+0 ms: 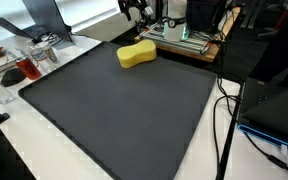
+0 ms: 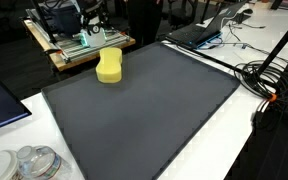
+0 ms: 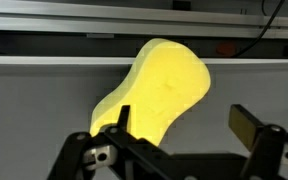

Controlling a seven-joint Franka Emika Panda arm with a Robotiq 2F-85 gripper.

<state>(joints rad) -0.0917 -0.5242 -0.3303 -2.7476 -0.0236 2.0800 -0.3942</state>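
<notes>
While gripper (image 3: 184, 122) gapes, yellow sponge (image 3: 164, 85) ahead

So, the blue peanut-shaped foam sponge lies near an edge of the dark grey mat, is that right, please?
Not quite: the peanut-shaped foam sponge is yellow, as the wrist view shows; it does lie near the dark grey mat's edge.

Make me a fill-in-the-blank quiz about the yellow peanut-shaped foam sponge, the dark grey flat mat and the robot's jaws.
Exactly ____ yellow peanut-shaped foam sponge is in view. It rests on the dark grey flat mat, near its ____ rather than its middle. The jaws stand ____, gripping nothing.
Missing words: one; edge; open.
</notes>
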